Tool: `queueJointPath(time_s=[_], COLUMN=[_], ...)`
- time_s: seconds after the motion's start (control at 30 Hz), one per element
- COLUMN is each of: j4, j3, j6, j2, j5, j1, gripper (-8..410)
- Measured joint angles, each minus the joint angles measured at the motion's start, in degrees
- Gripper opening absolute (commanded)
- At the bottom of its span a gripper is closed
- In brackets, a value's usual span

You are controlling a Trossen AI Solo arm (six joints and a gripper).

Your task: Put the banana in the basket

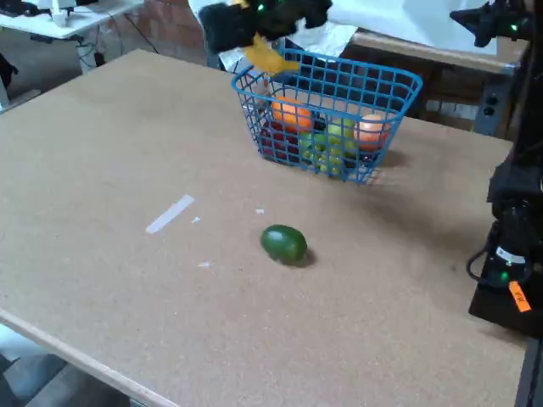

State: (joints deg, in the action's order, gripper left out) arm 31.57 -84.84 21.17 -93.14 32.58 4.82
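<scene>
- Fixed view: claw point(260, 38) blurred at top, above the far-left rim of the blue basket point(373, 85); looks clamped on the banana point(268, 58).
- Banana hangs at the rim, not down inside.
- Basket holds orange, red and green fruit.
- Dark-green fruit point(283, 243) sits alone on the table point(102, 153), well in front of the basket.
- White strip point(170, 214) lies left of it.

Table point(127, 170) wide open left and front. Lone green fruit point(284, 243) mid-board, tape strip point(170, 214) flat. Basket point(373, 85) open-topped, part filled with fruit; gripper point(259, 30) with banana point(267, 58) crowds its left rim.
</scene>
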Motion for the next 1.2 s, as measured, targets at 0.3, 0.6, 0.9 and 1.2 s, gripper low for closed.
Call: queueJointPath(time_s=[0.3,0.6,0.9,1.2], j4=[1.2,1.3,0.6,0.6], j3=[0.0,0.1,0.1,0.1], j6=[-1.5,2.9,4.8,7.3], j2=[0.5,-0.2,-4.7,-10.6], j5=[-2.5,-7.4,-11.6,-15.6], j1=[-11.0,-19.8,-25.5,-26.6], gripper=[2,2,2,47])
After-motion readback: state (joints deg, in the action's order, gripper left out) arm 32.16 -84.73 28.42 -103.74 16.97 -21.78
